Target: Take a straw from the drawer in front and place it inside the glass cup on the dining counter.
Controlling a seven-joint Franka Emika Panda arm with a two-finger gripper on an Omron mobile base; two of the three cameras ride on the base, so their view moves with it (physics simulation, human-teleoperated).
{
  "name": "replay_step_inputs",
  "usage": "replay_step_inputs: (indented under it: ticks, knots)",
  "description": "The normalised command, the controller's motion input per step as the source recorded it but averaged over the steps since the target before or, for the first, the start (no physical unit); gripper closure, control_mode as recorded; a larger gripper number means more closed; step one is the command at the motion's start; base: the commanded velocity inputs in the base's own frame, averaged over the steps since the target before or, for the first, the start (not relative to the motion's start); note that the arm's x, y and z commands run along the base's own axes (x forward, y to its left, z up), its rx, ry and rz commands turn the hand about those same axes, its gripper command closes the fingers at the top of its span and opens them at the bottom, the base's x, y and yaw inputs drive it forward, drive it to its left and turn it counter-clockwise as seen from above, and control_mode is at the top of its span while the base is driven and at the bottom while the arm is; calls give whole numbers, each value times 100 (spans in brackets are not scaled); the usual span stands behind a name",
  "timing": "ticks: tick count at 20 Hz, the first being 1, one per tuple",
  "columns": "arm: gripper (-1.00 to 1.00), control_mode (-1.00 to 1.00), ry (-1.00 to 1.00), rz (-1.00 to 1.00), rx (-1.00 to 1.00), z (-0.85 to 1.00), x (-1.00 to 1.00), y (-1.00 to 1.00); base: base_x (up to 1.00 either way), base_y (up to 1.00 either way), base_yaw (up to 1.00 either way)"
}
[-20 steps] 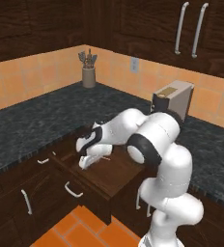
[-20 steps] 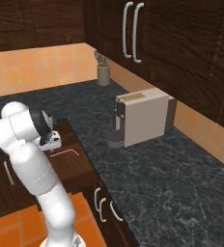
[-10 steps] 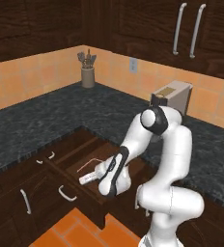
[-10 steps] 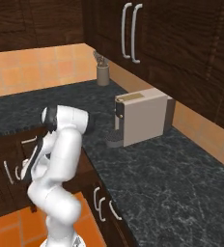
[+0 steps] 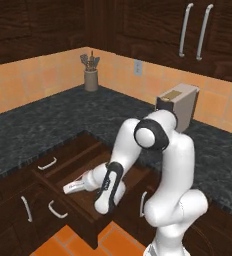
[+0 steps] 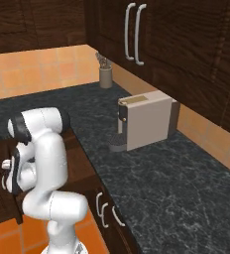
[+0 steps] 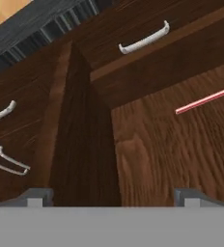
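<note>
The drawer [image 5: 68, 167] stands pulled out from under the black worktop, and my arm bends down into it. My gripper [image 5: 68, 188] lies low over the drawer's wooden floor [image 7: 172, 154], pointing left. In the hand view its fingertips [image 7: 34, 198] sit far apart, so the gripper [image 7: 113, 198] is open and holds nothing. One end of the thin pink-red straw [image 7: 205, 100] lies flat on the drawer floor, ahead and to the right of the fingers, apart from them. A dark drawer wall [image 7: 80, 135] runs between the fingertips. The glass cup and dining counter are out of view.
A beige coffee machine [image 5: 180, 102] [image 6: 146, 121] and a utensil holder [image 5: 91, 75] [image 6: 105, 74] stand on the black speckled worktop [image 5: 33, 125]. Smaller drawer fronts with silver handles [image 5: 47, 163] [image 7: 143, 41] flank the open drawer. Orange floor tiles [image 5: 63, 245] lie below.
The arm has swung down from above the drawer into it, and the hand now lies low over the drawer floor, further left than half a second ago.
</note>
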Motion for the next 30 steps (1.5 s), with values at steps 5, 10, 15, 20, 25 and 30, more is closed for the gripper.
replay_step_inputs:
  ticks: [5, 10, 15, 20, 25, 30]
  knots:
    - [-100, -100, 0, -7, 0, 100, 18, -14, 0, 0, 0]
    - [-100, -100, 0, -6, 0, 100, 45, -5, 0, 0, 0]
    - [-100, -100, 0, 0, 1, 100, 37, 0, 0, 0, 0]
    - [-100, -100, -4, 0, 0, 100, 23, 0, 0, 0, 0]
    - [-100, -100, -6, 0, -6, 100, 32, -4, 0, 0, 0]
    - [-100, -100, -15, 0, -31, 100, 46, -29, 0, 0, 0]
